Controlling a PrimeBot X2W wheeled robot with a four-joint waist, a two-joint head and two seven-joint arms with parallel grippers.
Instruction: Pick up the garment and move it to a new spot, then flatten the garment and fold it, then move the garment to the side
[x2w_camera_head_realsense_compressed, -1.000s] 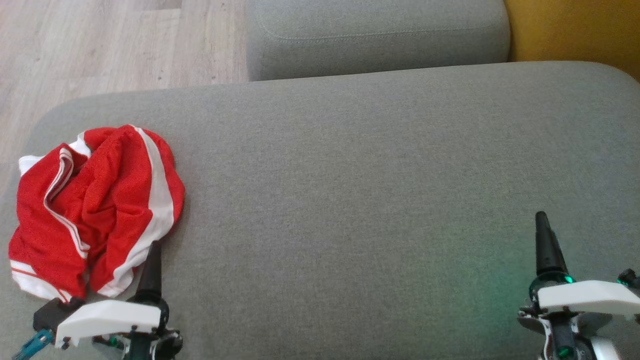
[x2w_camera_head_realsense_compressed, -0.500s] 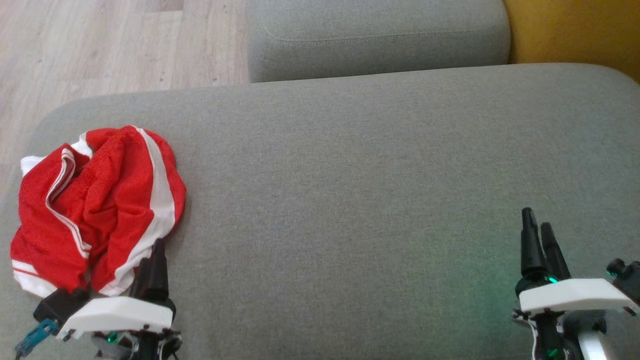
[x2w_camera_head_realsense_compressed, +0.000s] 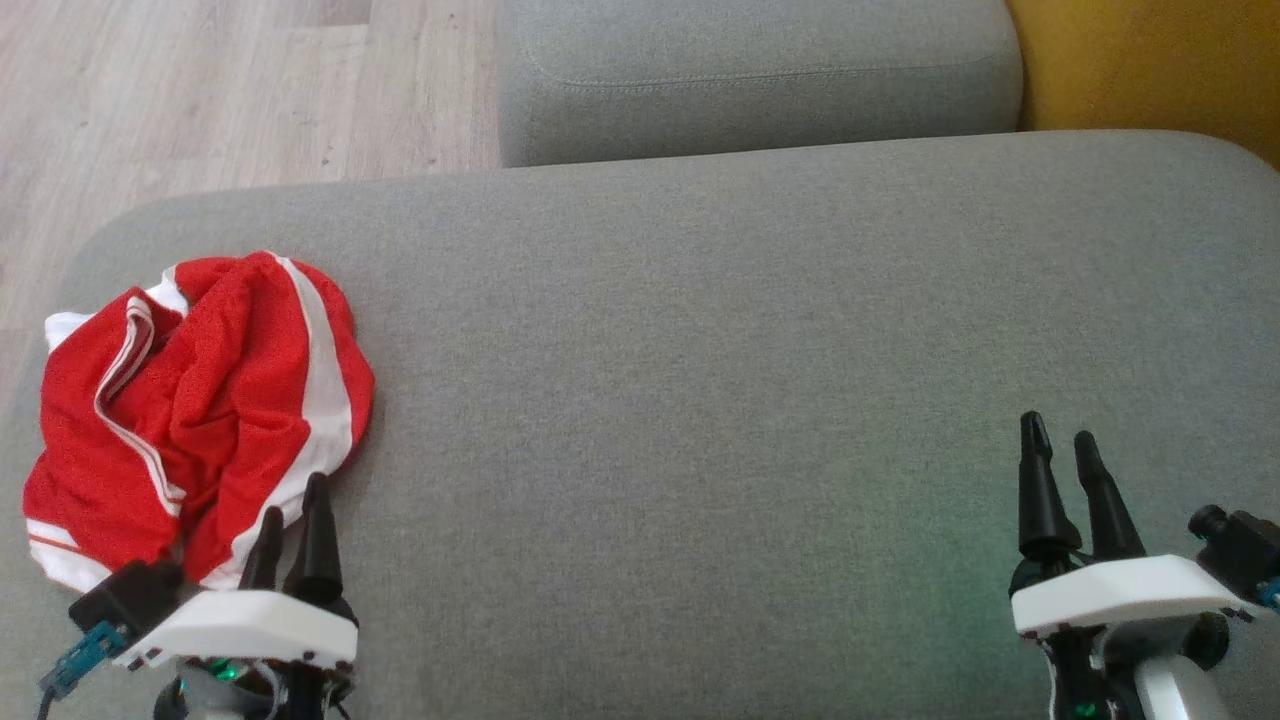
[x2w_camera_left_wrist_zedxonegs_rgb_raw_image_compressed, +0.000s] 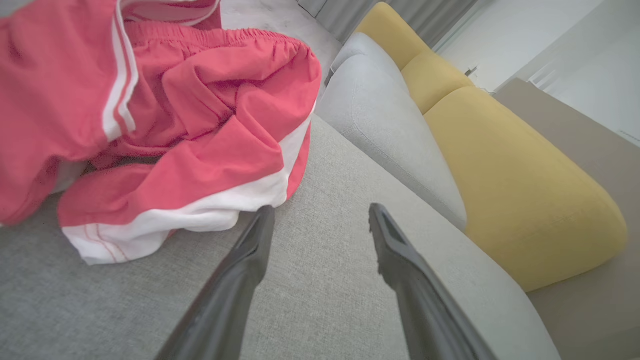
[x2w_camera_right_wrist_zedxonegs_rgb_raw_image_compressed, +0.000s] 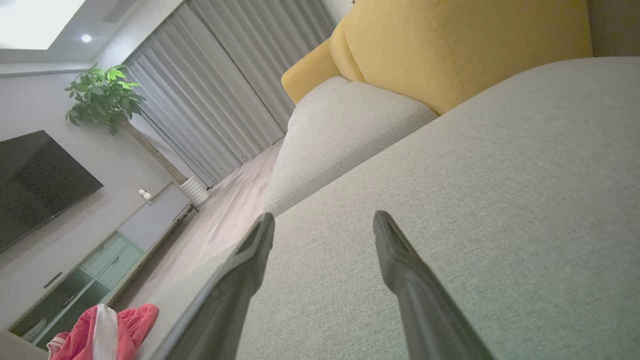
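The garment is a pair of red shorts with white stripes, crumpled in a heap at the left end of the grey sofa cushion. My left gripper is open, its fingertips at the heap's near right edge; in the left wrist view the white hem of the garment lies just beyond the left gripper, nothing between the fingers. My right gripper is open over bare cushion at the lower right. The right wrist view has the right gripper empty and the garment far off.
A second grey cushion lies beyond the first, with a yellow one at the far right. Wooden floor runs past the sofa's left end. In the right wrist view a television, a plant and curtains stand across the room.
Both wrists have rolled, so each gripper now has two spread fingers in sight instead of one. The right gripper has shifted slightly left. The garment has not moved.
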